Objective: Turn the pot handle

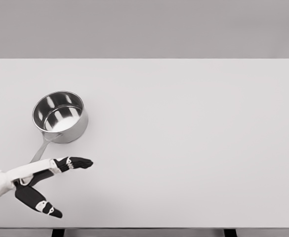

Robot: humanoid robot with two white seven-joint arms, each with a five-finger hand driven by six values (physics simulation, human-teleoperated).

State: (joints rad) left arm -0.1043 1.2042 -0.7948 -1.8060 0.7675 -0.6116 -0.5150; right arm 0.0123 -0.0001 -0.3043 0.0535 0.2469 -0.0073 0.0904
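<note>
A shiny steel pot [60,117] stands upright on the left part of the white table [184,148]. Its long handle [42,148] runs down and to the left toward the table's front. My left hand [45,185] comes in from the lower left, just below the handle's end and partly covering it. Its fingers [77,163] are spread, pointing right, and hold nothing. Whether the hand touches the handle I cannot tell. The right arm does not show.
The table's front edge [144,228] runs along the bottom of the picture, with dark legs below it. A plain grey wall lies behind the far edge.
</note>
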